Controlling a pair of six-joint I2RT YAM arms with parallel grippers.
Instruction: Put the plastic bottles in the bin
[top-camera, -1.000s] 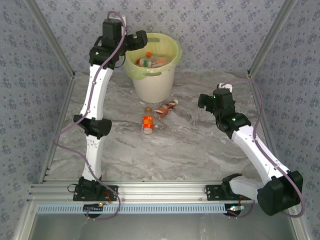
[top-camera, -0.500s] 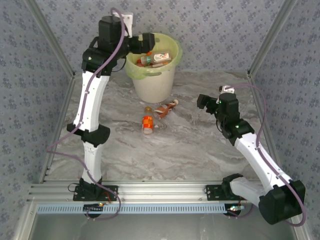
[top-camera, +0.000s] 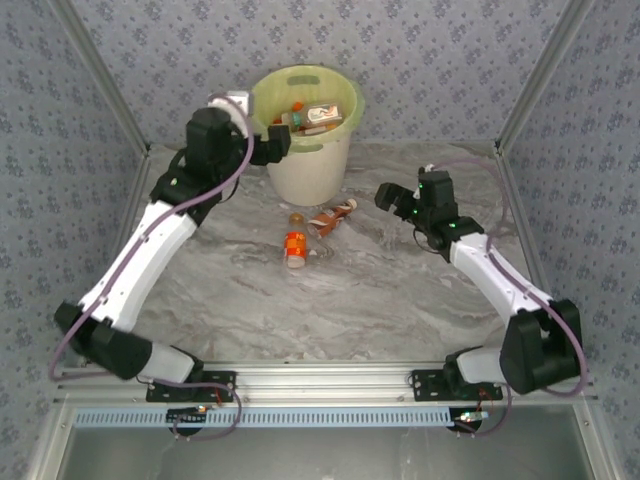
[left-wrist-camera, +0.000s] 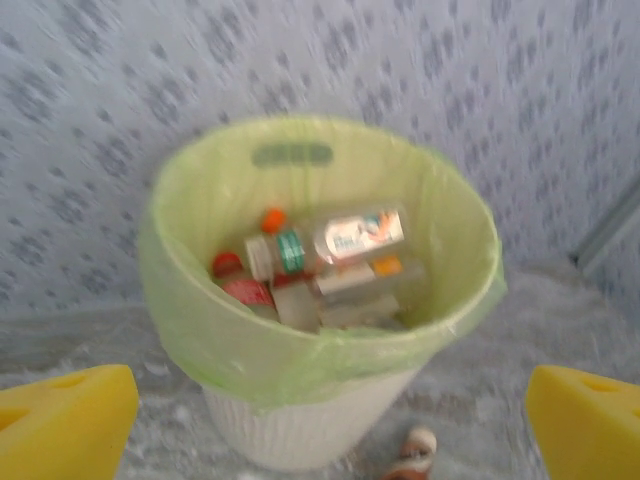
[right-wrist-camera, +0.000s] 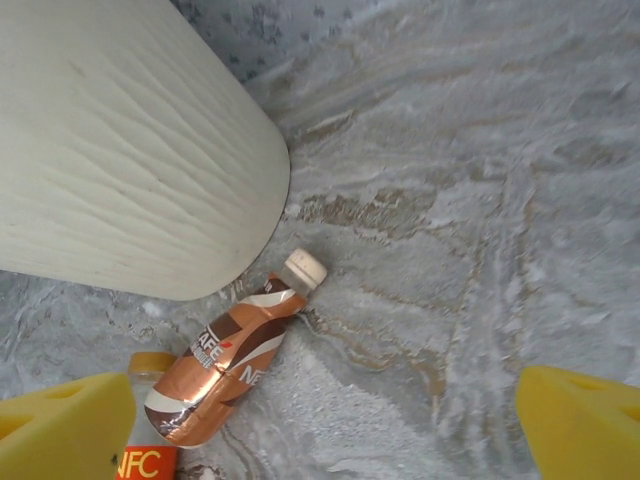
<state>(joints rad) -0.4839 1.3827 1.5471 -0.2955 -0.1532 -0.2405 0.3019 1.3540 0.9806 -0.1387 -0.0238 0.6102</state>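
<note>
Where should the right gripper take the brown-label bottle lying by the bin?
Across the labelled mid-body of the brown-label bottle, from above, with the open right gripper turned so its fingers straddle the long axis. It lies on its side beside the bin; the neck is slim, and the orange-label bottle sits close at its base.

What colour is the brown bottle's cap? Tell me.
Cream-white. The cap shows best in the right wrist view.
</note>
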